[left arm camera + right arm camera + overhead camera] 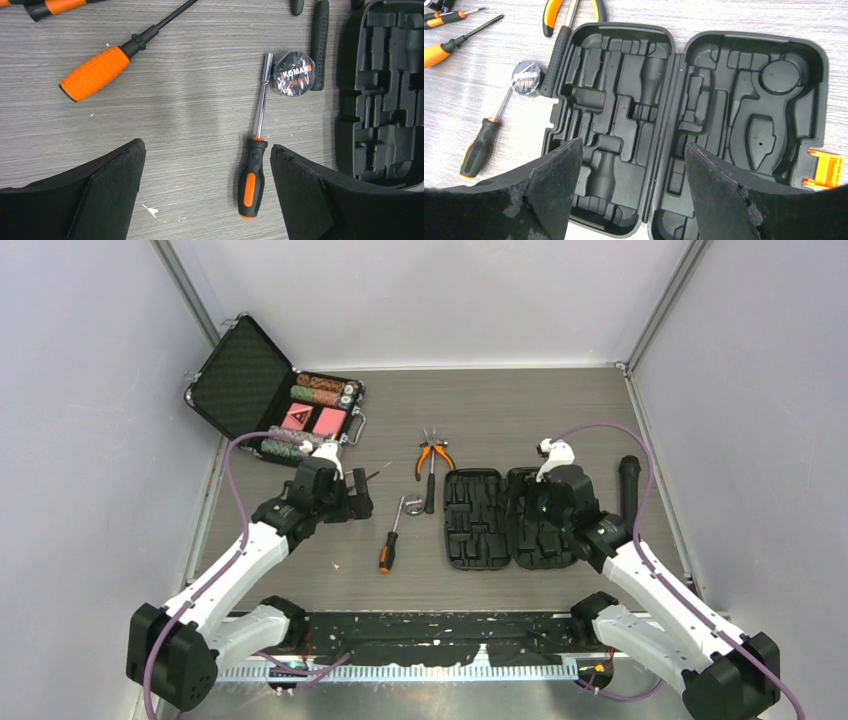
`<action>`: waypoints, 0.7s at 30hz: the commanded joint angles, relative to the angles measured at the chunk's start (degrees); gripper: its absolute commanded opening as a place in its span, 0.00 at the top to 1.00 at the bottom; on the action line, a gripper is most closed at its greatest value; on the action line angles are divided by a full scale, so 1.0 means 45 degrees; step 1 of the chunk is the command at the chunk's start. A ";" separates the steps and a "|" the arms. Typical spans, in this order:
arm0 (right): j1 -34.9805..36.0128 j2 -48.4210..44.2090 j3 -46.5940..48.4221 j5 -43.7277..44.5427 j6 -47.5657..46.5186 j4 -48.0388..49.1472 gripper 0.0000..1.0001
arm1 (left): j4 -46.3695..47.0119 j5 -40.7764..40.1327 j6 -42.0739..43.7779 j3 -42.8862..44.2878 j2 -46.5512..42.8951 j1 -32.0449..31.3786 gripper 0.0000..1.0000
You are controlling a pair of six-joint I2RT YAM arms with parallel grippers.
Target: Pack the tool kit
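One tool kit (pixel 624 100), lying open; one pliers (pixel 433 455) at its ten o'clock; my left gripper (pixel 206 155) and right gripper (pixel 633 147) spread, empty.

- The left gripper (pixel 206 150) hangs over the grey table (pixel 190 105), fingers spread wide.
- Between them, close to the finger on the right of the view, lies a slim screwdriver (pixel 252 182) with a black-and-orange handle.
- A wrapped roll of black tape (pixel 294 73) sits beside its silver shaft's tip, against a black dotted handle (pixel 320 45).
- A fat orange-handled screwdriver (pixel 95 72) lies at the upper left.
- The tool kit (pixel 385 90) lies open at the right edge, its moulded slots showing.
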 commanded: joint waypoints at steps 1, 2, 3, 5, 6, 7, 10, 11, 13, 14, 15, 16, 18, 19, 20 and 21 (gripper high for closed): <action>-0.0047 -0.0266 -0.0076 -0.0300 0.0184 0.0451 0.18 | 0.0743 0.0359 -0.0192 0.0399 0.0485 0.0051 0.05; -0.0031 -0.0254 -0.0081 -0.0275 0.0173 0.0450 0.17 | 0.0779 0.0467 -0.0195 0.0422 0.0600 0.0051 0.05; -0.0033 -0.0221 -0.0072 -0.0267 0.0155 0.0440 0.16 | 0.0798 0.0591 -0.0210 0.0423 0.0714 0.0051 0.05; -0.0036 -0.0157 -0.0022 -0.0255 0.0117 0.0406 0.15 | 0.0867 0.0923 -0.0217 0.0452 0.0958 0.0051 0.05; -0.0035 -0.0131 0.0016 -0.0232 0.0088 0.0370 0.15 | 0.0892 0.1027 -0.0250 0.0461 0.1108 0.0051 0.05; -0.0034 -0.0088 0.0055 -0.0222 0.0066 0.0371 0.14 | 0.0915 0.1443 -0.0261 0.0469 0.1222 0.0041 0.06; -0.0034 0.0020 0.0100 -0.0068 0.0041 0.0338 0.14 | 0.0917 0.1835 -0.0282 0.0492 0.1619 -0.0084 0.06; -0.0044 0.0035 0.0110 -0.0033 0.0015 0.0335 0.14 | 0.0903 0.1883 -0.0255 0.0493 0.1699 -0.0142 0.07; -0.0035 0.0092 0.0130 0.0052 -0.0012 0.0332 0.14 | 0.0900 0.1981 -0.0239 0.0491 0.1873 -0.0299 0.07; -0.0034 0.0119 0.0131 0.0079 -0.0006 0.0332 0.14 | 0.0894 0.2043 -0.0223 0.0490 0.1960 -0.0400 0.08; -0.0034 0.0153 0.0137 0.0090 -0.0016 0.0332 0.14 | 0.0873 0.2072 -0.0224 0.0515 0.2064 -0.0513 0.08; -0.0034 0.0198 0.0145 0.0069 -0.0018 0.0322 0.14 | 0.0825 0.2091 -0.0204 0.0525 0.2169 -0.0632 0.08; -0.0034 0.0274 0.0176 0.0048 -0.0019 0.0279 0.14 | 0.0802 0.2081 -0.0200 0.0566 0.2389 -0.0928 0.10; -0.0034 0.0299 0.0212 0.0045 -0.0039 0.0257 0.14 | 0.0798 0.2055 -0.0211 0.0595 0.2505 -0.1050 0.10; -0.0044 0.0318 0.0240 0.0033 -0.0048 0.0191 0.14 | 0.0800 0.2030 -0.0234 0.0608 0.2591 -0.1195 0.11; -0.0036 0.0330 0.0296 0.0040 -0.0090 0.0121 0.14 | 0.0803 0.1978 -0.0259 0.0637 0.2689 -0.1357 0.12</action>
